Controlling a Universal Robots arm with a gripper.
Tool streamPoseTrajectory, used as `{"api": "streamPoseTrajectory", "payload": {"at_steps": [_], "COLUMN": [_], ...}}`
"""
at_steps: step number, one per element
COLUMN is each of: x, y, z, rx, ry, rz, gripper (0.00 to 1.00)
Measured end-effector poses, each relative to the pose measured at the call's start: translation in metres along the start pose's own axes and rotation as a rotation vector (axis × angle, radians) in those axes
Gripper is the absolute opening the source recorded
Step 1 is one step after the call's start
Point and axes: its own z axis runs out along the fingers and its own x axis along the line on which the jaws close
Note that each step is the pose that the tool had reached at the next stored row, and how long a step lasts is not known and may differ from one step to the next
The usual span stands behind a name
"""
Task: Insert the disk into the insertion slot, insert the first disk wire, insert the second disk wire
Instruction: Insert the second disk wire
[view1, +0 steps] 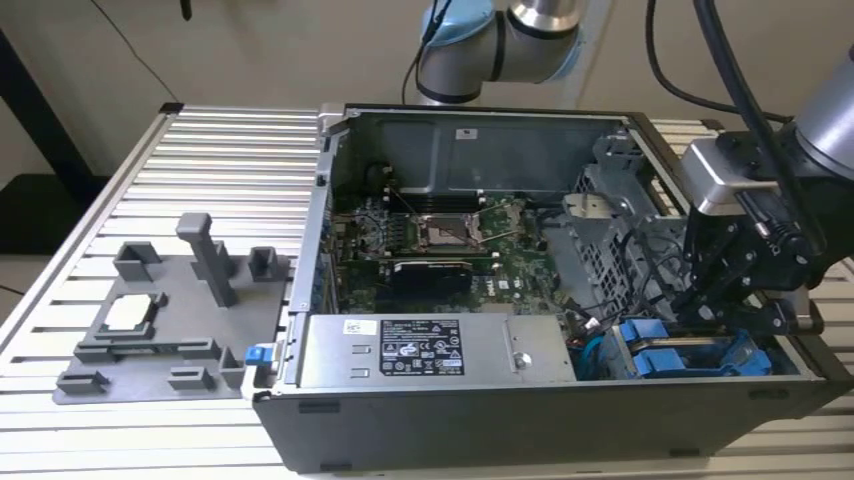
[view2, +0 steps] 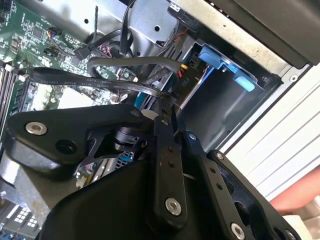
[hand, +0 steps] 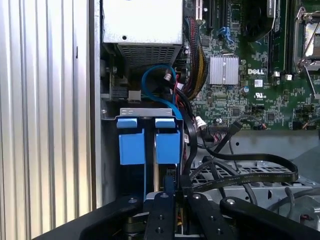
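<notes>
Inside the open grey computer case on the ribbed metal table:
Pincer: black pincer hangs over the case's corner at the exterior view's right, its fingers drawn narrow on a dark flat wire; its connector end is hidden.
Disk: bright blue plastic carrier with the disk stands seated in the grey sheet-metal slot, just below the pincer.
Neighbour: grey power-supply box beside the slot.

Ribbed, matt silver aluminium tabletop. Computer case of dull dark-grey sheet metal. Glossy bright blue plastic disk carrier tabs. Gripper links in matt black metal. Green circuit board, slightly shiny. Smooth black rubbery cables.
</notes>
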Motion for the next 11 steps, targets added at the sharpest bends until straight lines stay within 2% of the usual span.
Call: {"api": "streamPoseTrajectory", "payload": {"at_steps": [11], "x": [0.0003], "y": [-0.0007], "z": [0.0042], "rx": [0.0000], "ry": [-0.0010], "rz": [0.000], "gripper": [0.16]}}
